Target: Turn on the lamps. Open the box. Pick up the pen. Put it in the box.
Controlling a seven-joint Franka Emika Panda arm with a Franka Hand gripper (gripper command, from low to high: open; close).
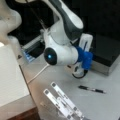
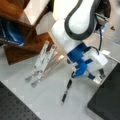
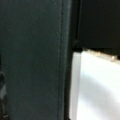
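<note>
While the box (image 1: 106, 53) is seen lid-down on the worktop (image 1: 100, 105), the end effector (image 2: 96, 75) is held just beside its front edge, its jaws mostly open and closing. The pen (image 1: 91, 89), lying nearby, could be knocked away.

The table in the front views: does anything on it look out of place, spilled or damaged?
Nothing stands out. The pen lies flat on the table, whole, apart from the white strips. The box is shut; the tool hangs near its edge.
</note>
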